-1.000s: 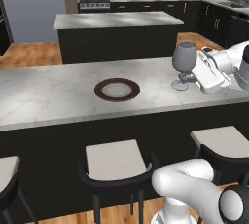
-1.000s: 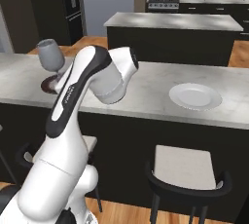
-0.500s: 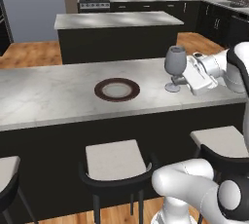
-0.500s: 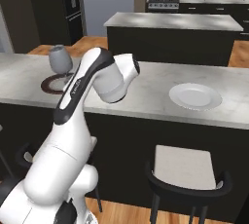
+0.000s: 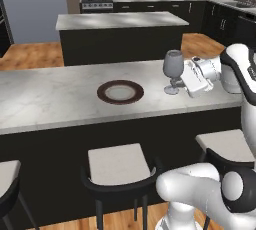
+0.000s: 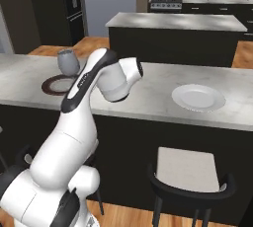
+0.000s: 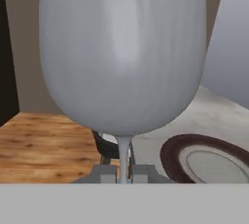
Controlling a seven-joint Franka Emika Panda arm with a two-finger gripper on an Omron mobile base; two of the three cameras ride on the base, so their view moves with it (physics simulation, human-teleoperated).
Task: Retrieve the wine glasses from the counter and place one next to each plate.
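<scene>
The hand pinches the wine glass by its thin stem; released off-level, it could topple toward the brown-rimmed plate just beyond.

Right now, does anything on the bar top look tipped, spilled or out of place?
Nothing stands out. The wine glass is upright, its stem clamped in the end effector, beside the brown-rimmed plate. The white plate lies flat further along the bar top.
</scene>
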